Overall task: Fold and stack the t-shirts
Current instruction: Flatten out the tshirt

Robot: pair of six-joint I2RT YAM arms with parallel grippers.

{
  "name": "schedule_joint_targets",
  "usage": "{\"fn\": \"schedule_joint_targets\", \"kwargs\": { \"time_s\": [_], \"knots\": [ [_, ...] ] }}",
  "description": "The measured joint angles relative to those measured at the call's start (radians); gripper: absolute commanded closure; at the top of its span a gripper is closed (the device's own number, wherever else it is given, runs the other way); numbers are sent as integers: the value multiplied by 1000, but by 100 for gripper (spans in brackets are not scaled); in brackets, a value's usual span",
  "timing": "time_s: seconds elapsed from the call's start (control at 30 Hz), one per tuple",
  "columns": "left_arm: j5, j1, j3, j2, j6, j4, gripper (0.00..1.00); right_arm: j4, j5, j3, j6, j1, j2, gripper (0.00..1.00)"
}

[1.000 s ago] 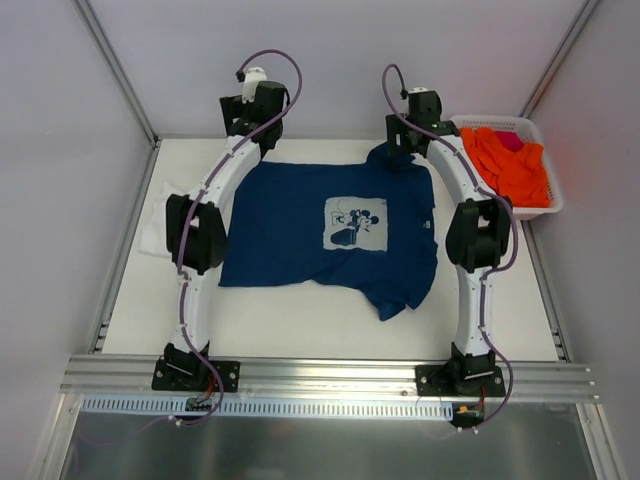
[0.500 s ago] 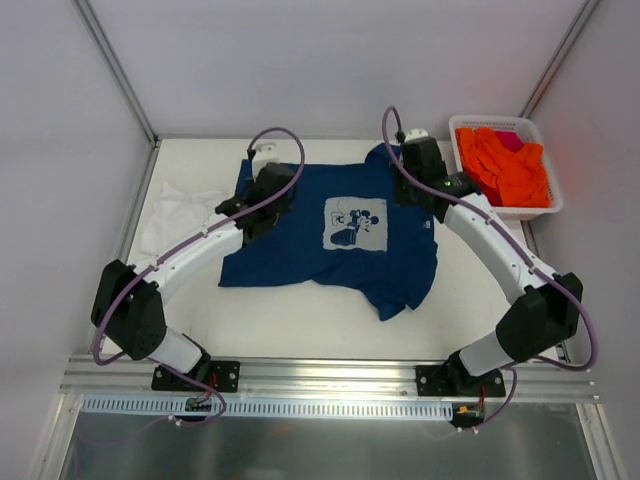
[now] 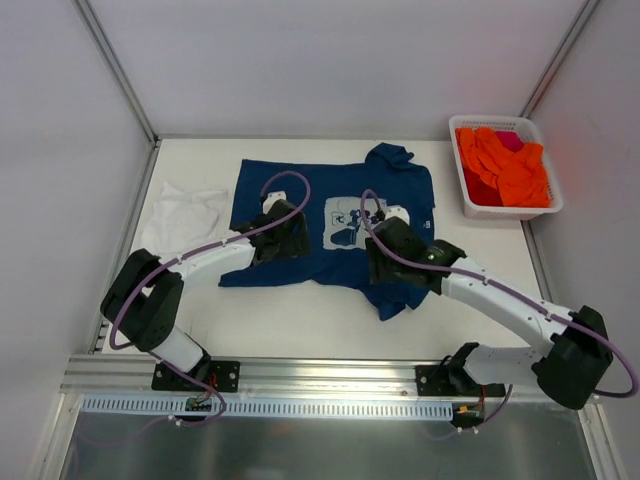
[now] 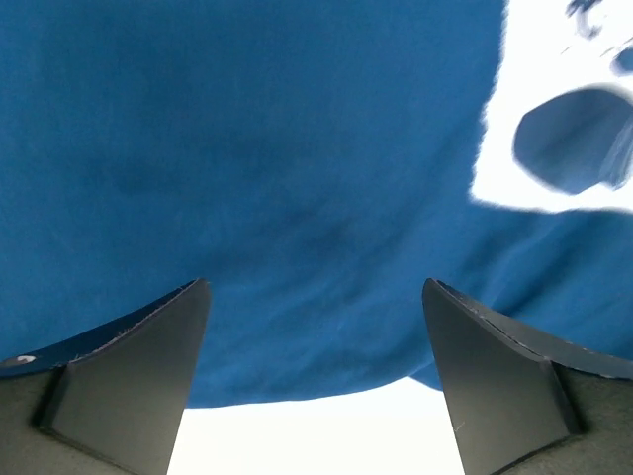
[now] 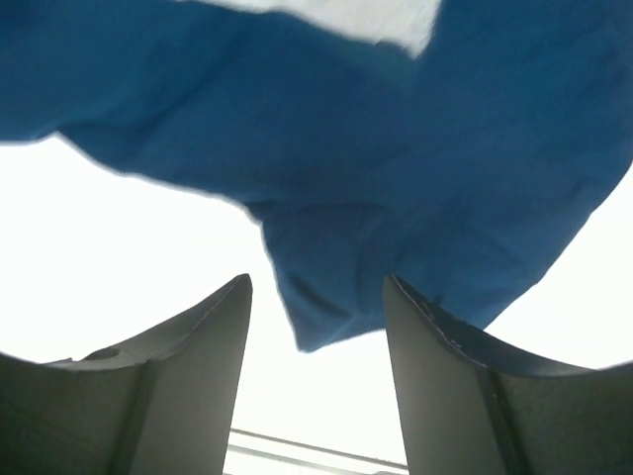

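Now both jaws parted, empty, above navy tee (image 4: 297,178).

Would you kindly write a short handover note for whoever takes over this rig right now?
Tools: the left tool is open and empty over the navy t-shirt, beside its print. The right tool is open and empty over that shirt's rumpled near corner.
Things: the navy t-shirt lies spread print-up in the middle of the table. The white t-shirt lies folded at the left side.
Done: white t-shirt folded, nothing stacked.
Left: fold the navy shirt and stack it with the white one, then do the same with the orange and red ones in the basket.
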Motion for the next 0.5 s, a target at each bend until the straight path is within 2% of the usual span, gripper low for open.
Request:
{"fn": "schedule_joint_targets", "kwargs": {
  "time_s": [0.23,0.5],
  "knots": [
    [25,-10,-94,0,-48,-1,9,-19,103,-119,155,200,-65,41],
    [30,-16,-126,-1,-70,1,9,-49,180,-188,302,314,33,41]
  ]
}}
